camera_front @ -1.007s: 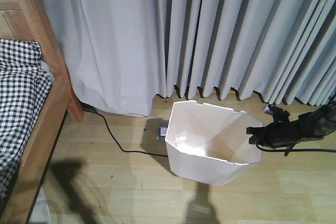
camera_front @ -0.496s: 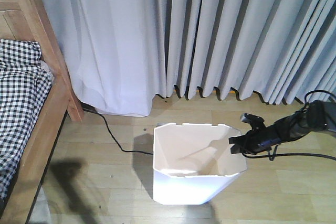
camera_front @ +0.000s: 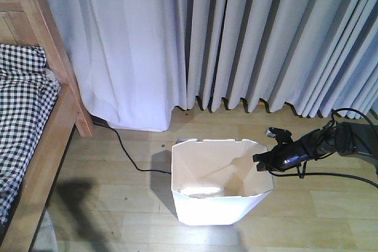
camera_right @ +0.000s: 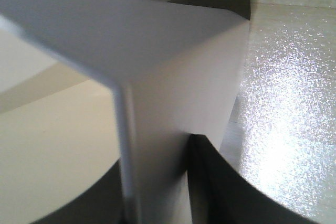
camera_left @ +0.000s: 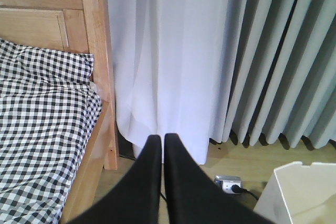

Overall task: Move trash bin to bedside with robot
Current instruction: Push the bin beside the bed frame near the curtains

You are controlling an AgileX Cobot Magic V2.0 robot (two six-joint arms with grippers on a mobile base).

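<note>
Trash bin (camera_front: 212,208) rim clamped in right gripper (camera_front: 261,162) fingers; left gripper (camera_left: 160,169) fingers near-closed, empty. Slide low, slow toward bed (camera_front: 23,104); avoid cable (camera_front: 137,169) left of bin.

Right wrist view: trash bin (camera_right: 173,77) wall blurred, too close. Right gripper (camera_right: 152,166) fingers cut off at the bottom edge, one part-hidden behind the wall.
Front view: right arm (camera_front: 348,140) behind the gripper cut off at the frame edge.
Left wrist view: left gripper (camera_left: 160,138) base cut off below; bin corner cropped beside it.
</note>
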